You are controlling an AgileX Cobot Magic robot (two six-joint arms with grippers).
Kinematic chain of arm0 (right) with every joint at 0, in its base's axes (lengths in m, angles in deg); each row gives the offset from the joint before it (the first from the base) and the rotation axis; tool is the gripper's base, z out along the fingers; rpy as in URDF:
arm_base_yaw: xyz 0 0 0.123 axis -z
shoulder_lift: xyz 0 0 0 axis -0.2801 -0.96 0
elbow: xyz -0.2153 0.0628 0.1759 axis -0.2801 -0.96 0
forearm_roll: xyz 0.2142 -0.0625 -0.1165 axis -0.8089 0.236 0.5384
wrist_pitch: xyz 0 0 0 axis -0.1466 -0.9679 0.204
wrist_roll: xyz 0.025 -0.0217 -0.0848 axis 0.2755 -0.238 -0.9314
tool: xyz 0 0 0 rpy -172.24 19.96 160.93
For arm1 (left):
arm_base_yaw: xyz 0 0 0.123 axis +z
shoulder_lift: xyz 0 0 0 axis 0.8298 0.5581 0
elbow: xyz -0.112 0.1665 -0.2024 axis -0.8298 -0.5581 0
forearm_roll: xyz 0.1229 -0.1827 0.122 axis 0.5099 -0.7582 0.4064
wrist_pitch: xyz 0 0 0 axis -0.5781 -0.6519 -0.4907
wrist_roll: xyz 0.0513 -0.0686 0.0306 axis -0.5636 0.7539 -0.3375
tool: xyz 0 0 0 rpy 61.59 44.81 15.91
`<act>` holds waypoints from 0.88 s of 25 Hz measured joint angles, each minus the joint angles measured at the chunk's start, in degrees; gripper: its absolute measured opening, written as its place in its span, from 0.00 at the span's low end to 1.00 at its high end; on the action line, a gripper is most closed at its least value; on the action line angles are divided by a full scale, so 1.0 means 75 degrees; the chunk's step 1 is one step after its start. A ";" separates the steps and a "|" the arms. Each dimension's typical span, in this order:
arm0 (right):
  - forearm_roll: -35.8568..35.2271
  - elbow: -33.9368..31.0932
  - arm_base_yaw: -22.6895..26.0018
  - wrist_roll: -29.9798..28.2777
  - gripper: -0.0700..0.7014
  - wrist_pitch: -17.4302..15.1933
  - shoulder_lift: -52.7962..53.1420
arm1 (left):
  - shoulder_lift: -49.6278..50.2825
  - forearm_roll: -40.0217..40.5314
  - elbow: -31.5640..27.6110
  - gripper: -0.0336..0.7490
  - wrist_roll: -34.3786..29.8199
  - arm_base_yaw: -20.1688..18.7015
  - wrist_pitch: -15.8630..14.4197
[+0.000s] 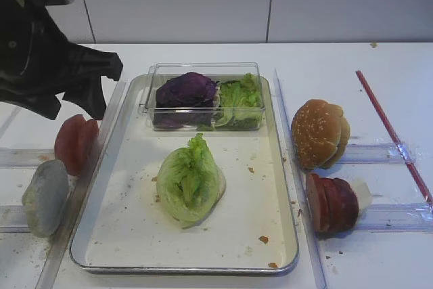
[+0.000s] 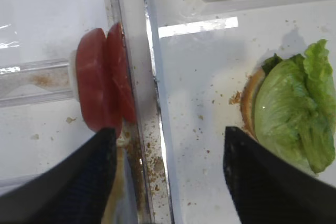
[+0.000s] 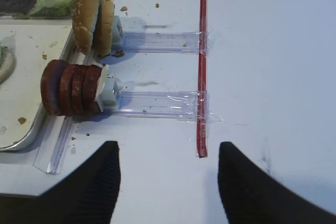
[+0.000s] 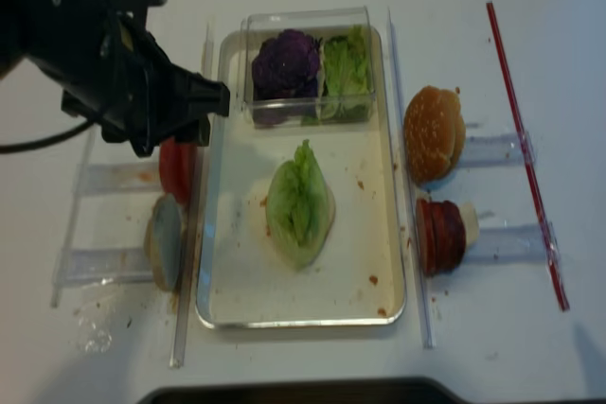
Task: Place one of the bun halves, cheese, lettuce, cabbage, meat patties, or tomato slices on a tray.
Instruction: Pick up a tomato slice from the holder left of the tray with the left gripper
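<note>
- Tomato slices (image 2: 102, 85) standing on edge just left of tray (image 1: 284, 187) rim, under left gripper (image 2: 168, 174) (jaws apart, holding nothing).
- Lettuce (image 1: 191, 181) lying mid-tray, over a bun piece.
- Right gripper (image 3: 168, 174) also spread, empty, hovering near meat patties (image 3: 71, 88) and bun halves (image 3: 94, 17).

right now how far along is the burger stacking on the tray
Done: a lettuce leaf lies on the tray, over what looks like a bun half. In hand: nothing; the left gripper hangs open above the tomato slices. Left: meat patties and bun halves wait outside the tray.
</note>
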 joint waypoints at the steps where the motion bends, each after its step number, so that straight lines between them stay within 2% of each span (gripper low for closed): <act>1: 0.0000 0.0000 0.0000 0.0000 0.64 0.0000 0.0000 | 0.0060 0.0000 0.0000 0.56 0.0005 0.0000 0.0019; 6: 0.0015 0.0000 0.0000 0.0033 0.66 0.0000 0.0000 | 0.0362 0.0091 0.0071 0.56 0.0122 -0.0182 0.0201; 11: 0.0120 0.0000 0.0000 0.0114 0.70 0.0000 0.0000 | 0.0763 0.0761 0.0486 0.56 0.0632 -0.0525 0.0233; 18: 0.0138 0.0000 0.0000 0.0168 0.71 0.0000 0.0000 | 0.1210 0.1372 0.0633 0.56 0.1592 -0.0542 0.0245; 22: 0.0138 0.0000 0.0000 0.0168 0.71 0.0000 0.0000 | 0.1492 0.1391 0.0633 0.56 0.1750 -0.0542 0.0263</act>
